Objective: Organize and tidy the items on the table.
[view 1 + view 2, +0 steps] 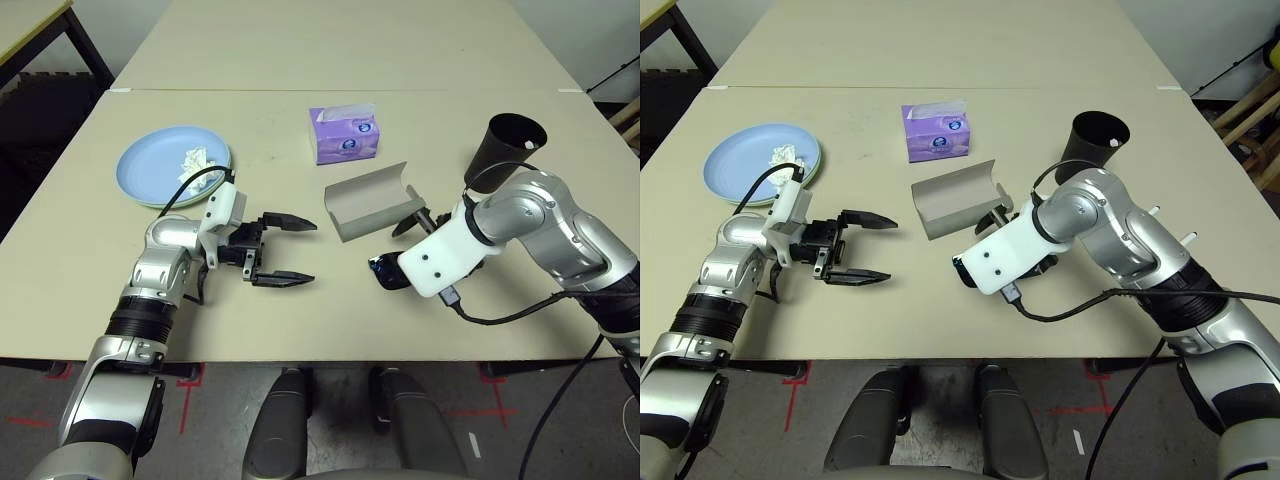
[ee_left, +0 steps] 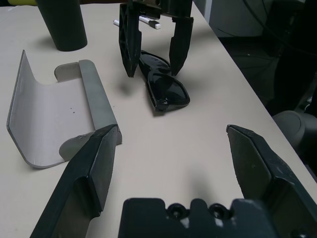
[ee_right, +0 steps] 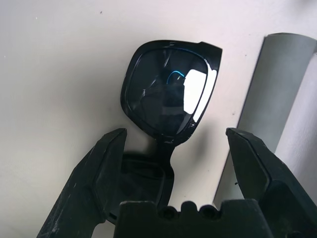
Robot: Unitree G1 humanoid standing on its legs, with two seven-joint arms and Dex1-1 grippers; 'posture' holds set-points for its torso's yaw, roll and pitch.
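Black sunglasses lie folded on the table, right of centre. My right gripper hovers just over them, open, one finger on each side and nothing held. The grey glasses case lies open beside them, toward the middle. My left gripper is open and empty above the table, left of the case and pointing at it. At the back left a light blue plate rests on a pale green plate with a crumpled white tissue on top.
A purple tissue box stands behind the case. A tall black cup stands at the back right, behind my right forearm. A white marker lies near the cup. Cables trail from both wrists.
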